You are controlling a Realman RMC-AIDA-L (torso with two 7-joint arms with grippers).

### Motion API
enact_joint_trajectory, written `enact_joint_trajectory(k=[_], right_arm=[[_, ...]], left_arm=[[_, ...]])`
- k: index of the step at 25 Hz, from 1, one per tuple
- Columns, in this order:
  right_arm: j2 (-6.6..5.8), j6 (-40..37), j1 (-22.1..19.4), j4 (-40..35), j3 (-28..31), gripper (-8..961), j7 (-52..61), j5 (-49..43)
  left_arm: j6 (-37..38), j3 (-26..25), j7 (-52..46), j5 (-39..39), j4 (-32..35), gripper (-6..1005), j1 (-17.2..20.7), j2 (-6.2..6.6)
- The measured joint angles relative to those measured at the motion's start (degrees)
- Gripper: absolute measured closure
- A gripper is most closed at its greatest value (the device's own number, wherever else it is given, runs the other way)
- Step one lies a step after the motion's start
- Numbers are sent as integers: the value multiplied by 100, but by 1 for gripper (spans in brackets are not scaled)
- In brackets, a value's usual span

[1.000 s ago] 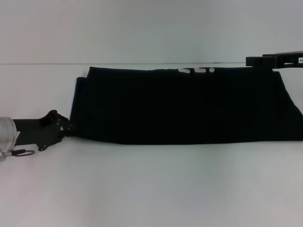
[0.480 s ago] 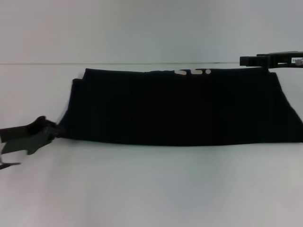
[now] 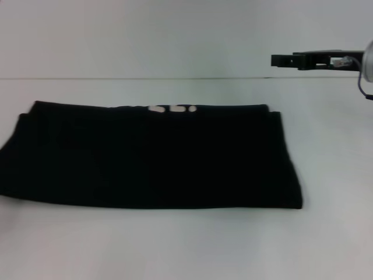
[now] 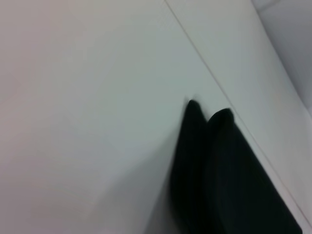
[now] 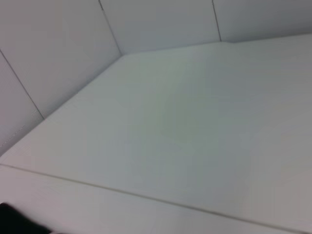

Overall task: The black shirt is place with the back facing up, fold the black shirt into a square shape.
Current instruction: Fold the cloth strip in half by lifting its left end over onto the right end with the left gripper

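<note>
The large plain black soft-fabric shirt (image 3: 145, 157) lies flat on the white bench (image 3: 186, 245) as a long folded band, a few white print marks showing at its far edge, its left end running to the edge of the head view. The right hand (image 3: 280, 60) hovers above and beyond the shirt's right end, well clear of the cloth; whether it is spread or pressed together I cannot tell. The left hand is out of sight. The likely risk: a cross fold that grips only the top layer lets the layers slide apart, leaving a skewed shape rather than a square.
</note>
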Motion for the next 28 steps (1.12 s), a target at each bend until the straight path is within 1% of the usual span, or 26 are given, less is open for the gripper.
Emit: enact_joint_trajectory(k=[3,5,7,10,11,12,13,15,16,17,18,20,21,22,23,24,25,27,28], right_arm=[[62,122,75,1,-86,269,-3,7],[84,151,91,-10,-114,272,-25,10],[105,225,81,-42,-115,275,-49,25],[95,422,16,-65,-113,281,-90,110],[81,464,-15,-68,-107,282,-97,158],[60,506,-63,-80,-95,284,-99,194],[38,513,-119,-102,-84,286,-100,224],[-8,486,-254,-216,-87,289,-100,277],[-30,418,-335,-311,-91,291,-100,297],[-55,374,-419,-416,-91,292,-97,308],[-77,326,-501,-516,-89,294,-86,312],[-130,214,-637,-677,-86,297,-64,316],[-171,165,-718,-756,-75,299,-62,316],[-204,116,-764,-792,-68,301,-63,317],[-246,67,-820,-820,-59,302,-70,321],[-295,65,-872,-833,-58,304,-85,325],[-335,63,-906,-836,-60,306,-102,328],[-407,117,-963,-814,-104,309,-139,321],[-425,135,-974,-804,-130,311,-148,317]], left_arm=[[338,-181,6,-26,155,939,6,80],[701,-262,9,-115,169,934,-121,147],[1286,-252,15,-394,115,929,-392,211],[1822,-22,15,-850,-86,922,-989,224],[1905,147,7,-995,-262,920,-1347,195],[1890,267,11,-1048,-447,918,-1619,152],[1877,354,23,-1067,-579,915,-1805,118],[1613,626,172,-1094,-1075,911,-2451,-67],[1395,785,293,-1097,-1318,908,-2776,-218],[1136,896,418,-1098,-1480,906,-3005,-367],[905,972,519,-1105,-1604,904,-3195,-516],[228,1056,764,-1121,-1848,899,-3455,-910],[-40,1061,867,-1127,-1973,897,-3507,-1031],[-582,1044,1139,-1272,-2304,895,-3544,-1134],[-1039,987,1455,-1483,-2737,892,-3560,-1165],[-1552,875,1898,-1763,-3315,890,-3537,-1172],[-1844,736,2320,-1963,-3772,888,-3477,-1175],[-2370,192,3395,-2318,-4612,883,-3213,-1195],[-2409,-129,3841,-2344,-4852,881,-3032,-1199]])
